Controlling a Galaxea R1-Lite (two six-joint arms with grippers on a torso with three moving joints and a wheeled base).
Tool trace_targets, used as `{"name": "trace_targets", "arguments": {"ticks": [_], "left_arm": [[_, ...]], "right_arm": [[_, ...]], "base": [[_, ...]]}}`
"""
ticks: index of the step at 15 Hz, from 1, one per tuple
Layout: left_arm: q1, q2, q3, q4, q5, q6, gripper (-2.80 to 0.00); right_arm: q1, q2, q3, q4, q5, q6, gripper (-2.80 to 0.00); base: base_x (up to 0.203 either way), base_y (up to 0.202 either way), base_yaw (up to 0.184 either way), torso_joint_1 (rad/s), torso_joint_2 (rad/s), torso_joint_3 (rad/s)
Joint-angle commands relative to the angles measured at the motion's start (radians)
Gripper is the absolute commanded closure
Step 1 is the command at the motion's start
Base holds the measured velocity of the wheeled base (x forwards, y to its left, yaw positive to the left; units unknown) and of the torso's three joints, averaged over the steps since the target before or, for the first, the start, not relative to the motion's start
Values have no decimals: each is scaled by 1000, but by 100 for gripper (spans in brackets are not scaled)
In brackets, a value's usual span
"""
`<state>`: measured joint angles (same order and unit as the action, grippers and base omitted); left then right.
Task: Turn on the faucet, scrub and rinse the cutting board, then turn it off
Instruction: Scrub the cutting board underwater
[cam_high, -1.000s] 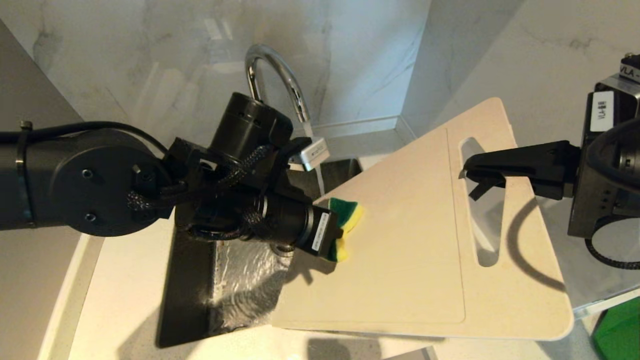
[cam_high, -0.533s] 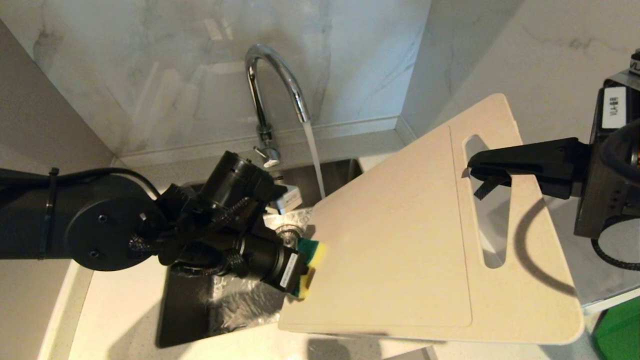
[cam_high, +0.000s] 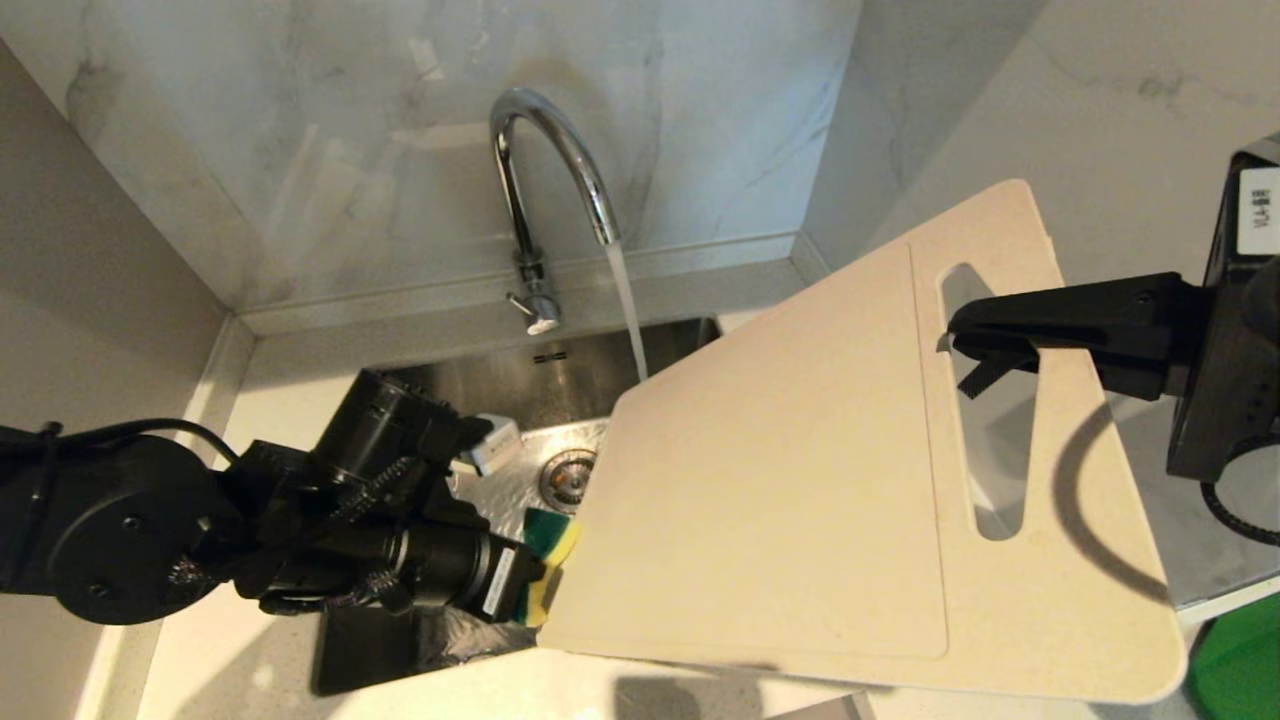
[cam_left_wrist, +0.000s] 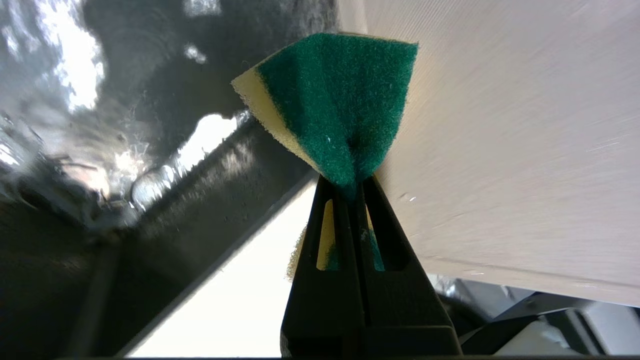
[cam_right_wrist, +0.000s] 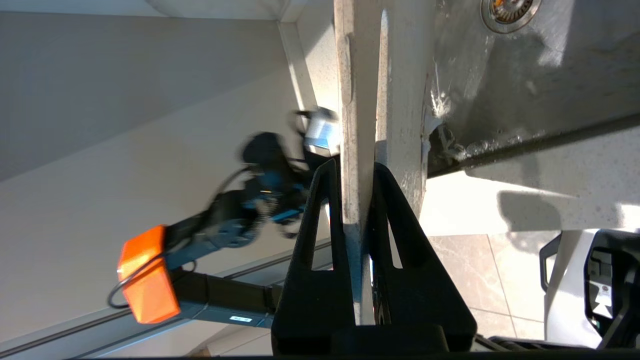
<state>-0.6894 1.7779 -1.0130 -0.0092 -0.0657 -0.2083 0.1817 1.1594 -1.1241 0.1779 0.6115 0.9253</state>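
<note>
While water streams from the tall chrome gooseneck faucet (cam_high: 545, 160), my right gripper (cam_right_wrist: 357, 180) pinches the large cream-white plastic cutting board (cam_high: 800, 480) beside its slot handle, holding it tilted over the steel sink (cam_high: 520, 390). My left gripper (cam_left_wrist: 350, 187) clamps a green-and-yellow sponge (cam_left_wrist: 335, 100) at the board's lower edge.

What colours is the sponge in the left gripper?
Green scrub side on yellow foam; the sponge shows best in the left wrist view.

The board (cam_high: 800, 480) hides part of the sink (cam_high: 520, 390); the right arm (cam_high: 1220, 330) is cut off at the frame edge.
</note>
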Motion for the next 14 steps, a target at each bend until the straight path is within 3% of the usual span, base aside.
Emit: {"name": "trace_targets", "arguments": {"ticks": [1, 4, 7, 14], "left_arm": [[-4, -98, -79, 49, 2, 0, 0], [-13, -116, -244, 180, 2, 2, 0], [-34, -53, -416, 241, -1, 3, 0], [-85, 204, -658, 268, -3, 1, 0]], "right_arm": [[1, -7, 12, 4, 5, 6, 0], [1, -19, 30, 6, 6, 7, 0], [1, -21, 33, 8, 7, 7, 0], [1, -19, 33, 6, 73, 9, 0]], "base": [[0, 0, 0, 0, 0, 0], [0, 0, 0, 0, 0, 0], [0, 0, 0, 0, 0, 0], [0, 0, 0, 0, 0, 0]]}}
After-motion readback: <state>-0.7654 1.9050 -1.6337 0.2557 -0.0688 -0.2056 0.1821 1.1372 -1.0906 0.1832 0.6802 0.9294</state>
